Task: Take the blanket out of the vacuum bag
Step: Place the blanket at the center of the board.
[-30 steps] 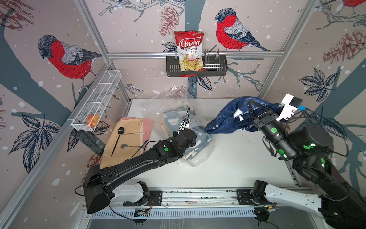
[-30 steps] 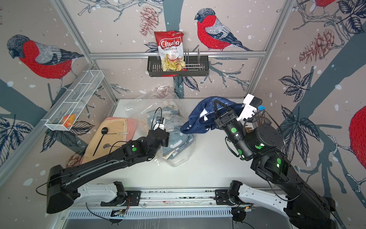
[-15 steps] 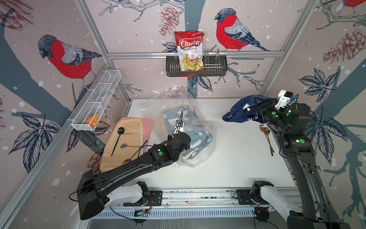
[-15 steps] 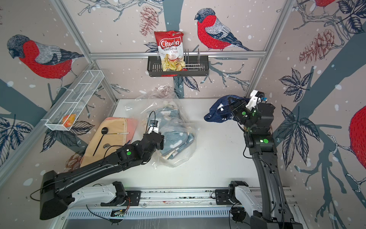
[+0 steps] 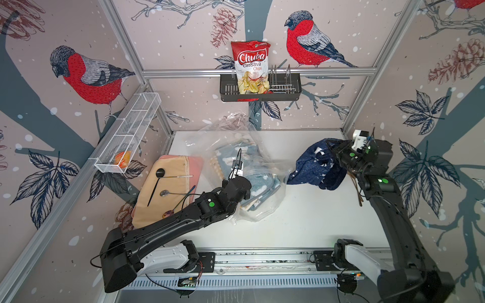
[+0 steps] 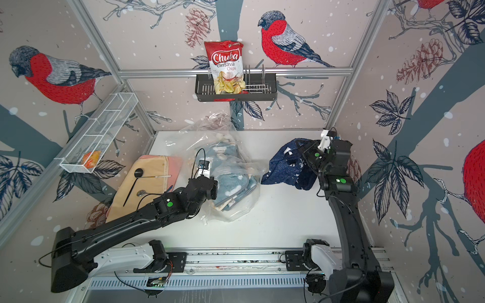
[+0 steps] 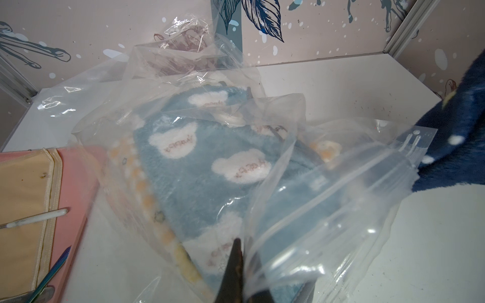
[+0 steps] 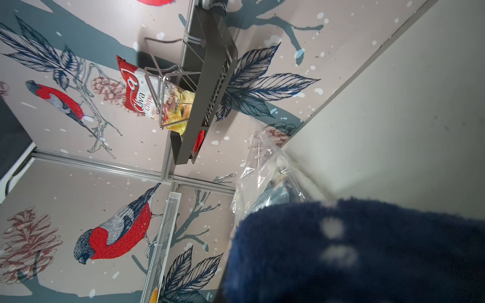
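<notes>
The clear crinkly vacuum bag [image 5: 228, 136] [image 6: 210, 136] [image 7: 328, 196] lies mid-table with a light blue, bear-patterned blanket [image 5: 259, 181] [image 7: 210, 157] inside it. My left gripper [image 5: 246, 195] [image 7: 240, 249] is shut on a fold of the bag's plastic at its near side. A dark navy blanket [image 5: 315, 168] [image 6: 286, 168] [image 8: 354, 249] hangs outside the bag at the back right. My right gripper [image 5: 333, 150] [image 6: 301, 147] is shut on its upper part. Its lower corner reaches down beside the bag's zip edge. In the right wrist view the navy pile hides the jaws.
A pink and tan pad [image 5: 168, 189] with spoons on it lies left of the bag. A white wire basket [image 5: 128, 136] hangs on the left wall. A black rack [image 5: 288, 89] on the back wall holds a chips bag [image 5: 252, 65]. A spoon [image 5: 357, 189] lies by the right wall.
My right arm has swung to the right and back, carrying the navy blanket away from the bag; the blanket now hangs lower. My left gripper has drawn slightly nearer, still on the bag.
</notes>
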Controlling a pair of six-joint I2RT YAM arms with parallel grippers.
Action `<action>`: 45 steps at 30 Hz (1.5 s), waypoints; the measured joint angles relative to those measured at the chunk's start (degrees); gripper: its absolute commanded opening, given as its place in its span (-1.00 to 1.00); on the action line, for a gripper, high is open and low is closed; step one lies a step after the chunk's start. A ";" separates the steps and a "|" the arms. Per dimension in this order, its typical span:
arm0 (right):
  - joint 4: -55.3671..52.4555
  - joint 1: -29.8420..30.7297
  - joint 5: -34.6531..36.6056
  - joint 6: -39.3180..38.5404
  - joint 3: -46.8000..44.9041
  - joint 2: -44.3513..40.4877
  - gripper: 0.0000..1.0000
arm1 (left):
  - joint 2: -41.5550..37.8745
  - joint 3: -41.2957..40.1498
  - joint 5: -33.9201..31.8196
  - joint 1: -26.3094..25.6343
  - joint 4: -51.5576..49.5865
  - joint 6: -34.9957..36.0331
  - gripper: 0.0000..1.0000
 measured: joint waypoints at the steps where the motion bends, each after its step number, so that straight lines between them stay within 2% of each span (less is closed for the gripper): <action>1: 0.39 0.92 0.37 -0.13 2.73 2.80 -1.00 | 0.24 0.00 0.07 0.11 0.28 0.11 -1.00; 6: 2.38 1.99 4.00 -0.79 17.68 12.87 -1.00 | 1.22 0.57 0.22 0.76 1.36 1.66 -1.00; 9: 3.48 1.97 6.91 -2.05 18.86 12.61 -1.00 | 1.27 0.83 0.31 0.98 2.08 2.47 -1.00; 11: 5.90 2.14 9.57 -3.26 13.53 11.45 -1.00 | 1.14 0.81 0.46 0.98 2.51 2.47 -1.00; 13: 7.65 2.25 11.23 -2.73 4.44 10.51 -1.00 | 0.81 0.39 0.52 1.03 2.91 2.45 -1.00; 17: 8.48 3.37 17.55 3.67 -20.09 9.70 -1.00 | 0.33 -0.70 1.42 1.03 3.13 1.92 -1.00; 19: 8.92 4.26 19.78 6.91 -27.71 9.16 -1.00 | 0.33 -0.74 2.16 1.01 3.48 1.38 -1.00; 26: 12.46 5.57 26.91 11.89 -33.66 4.55 -1.00 | 0.13 -0.28 3.48 1.03 3.72 1.01 -1.00; 30: 12.66 4.13 27.04 11.65 -33.94 4.42 -1.00 | -0.28 -0.22 3.65 1.03 3.72 1.01 -1.00; 31: 12.61 3.67 26.69 11.32 -34.01 4.55 -0.96 | -0.39 -0.20 3.65 1.03 3.72 1.01 -1.00; 32: 12.48 3.21 26.27 10.60 -34.01 4.74 -0.81 | -0.57 -0.15 3.65 1.03 3.72 1.03 -1.00; 35: 11.39 2.01 24.37 9.20 -34.40 4.22 -0.08 | -1.11 -0.09 3.67 1.03 3.72 1.05 -1.00; 38: 8.87 0.31 22.97 7.32 -36.61 0.76 0.43 | -1.57 -0.09 3.74 1.03 3.72 1.05 -1.00; 41: 3.32 -1.14 22.14 5.49 -38.58 -5.70 0.64 | -1.99 -0.22 3.87 1.03 3.74 1.05 -1.00; 45: -5.75 -1.66 20.96 2.62 -38.88 -17.07 0.68 | -2.40 -1.07 3.89 1.03 3.78 1.07 -1.00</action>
